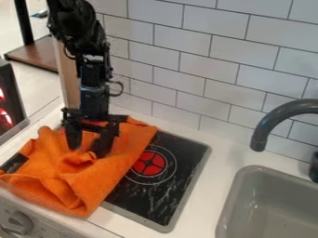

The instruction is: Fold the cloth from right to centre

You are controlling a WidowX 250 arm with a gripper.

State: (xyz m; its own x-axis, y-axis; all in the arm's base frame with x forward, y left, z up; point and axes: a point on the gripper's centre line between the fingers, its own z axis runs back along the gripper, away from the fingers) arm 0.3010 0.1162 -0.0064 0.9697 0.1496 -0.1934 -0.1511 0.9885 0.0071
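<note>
There was one black cooktop [162, 210], with one red burner marking [149, 163] visible on it. One orange cloth [93, 183] lay over the cooktop's left part, and one gripper [88, 149] was above that same part. To the right of the cooktop were one sink [276, 221] and one faucet [276, 118]. One round knob [18, 223] sat at its front left, and one tiled wall [199, 60] stood behind it.

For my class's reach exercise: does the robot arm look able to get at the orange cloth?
Probably yes: its fingers hang apart right over the cloth, with nothing visible in the way.
</note>
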